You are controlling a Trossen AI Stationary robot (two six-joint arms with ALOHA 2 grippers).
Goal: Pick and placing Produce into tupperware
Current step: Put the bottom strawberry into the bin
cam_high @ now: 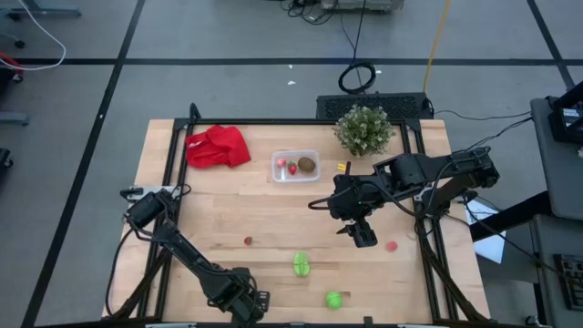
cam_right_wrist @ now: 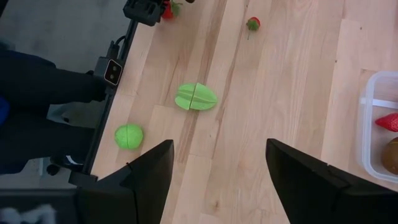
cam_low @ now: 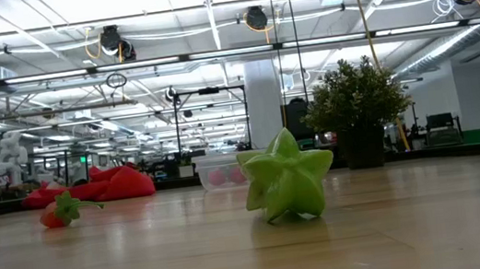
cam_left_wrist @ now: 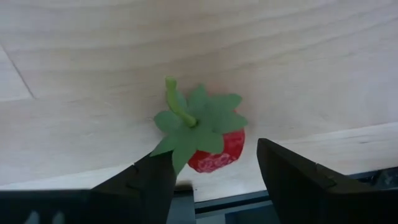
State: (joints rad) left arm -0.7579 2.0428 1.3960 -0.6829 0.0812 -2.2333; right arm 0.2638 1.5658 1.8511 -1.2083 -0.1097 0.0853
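Two arms work above a wooden table (cam_high: pixel 228 210). The left gripper (cam_high: pixel 248 305), at the near edge, stands with fingers apart around a red strawberry (cam_left_wrist: pixel 217 149), not closed on it. The right gripper (cam_high: pixel 363 235) hovers wide and empty at mid-table. The tupperware (cam_high: pixel 296 166), beside the red cloth (cam_high: pixel 219 147), contains a strawberry piece and a brown oval (cam_high: pixel 307 165); two green pieces (cam_high: pixel 301 264) lie near the front.

A crumpled red cloth (cam_high: pixel 218 147) lies near the bench's far left corner. A bushy potted plant (cam_high: pixel 363 129) stands at the far edge, toward the right. Just in front of it sits a small yellow object (cam_high: pixel 342 167), too small to identify. A coiled black cable (cam_high: pixel 357 76) lies on the floor beyond the bench.
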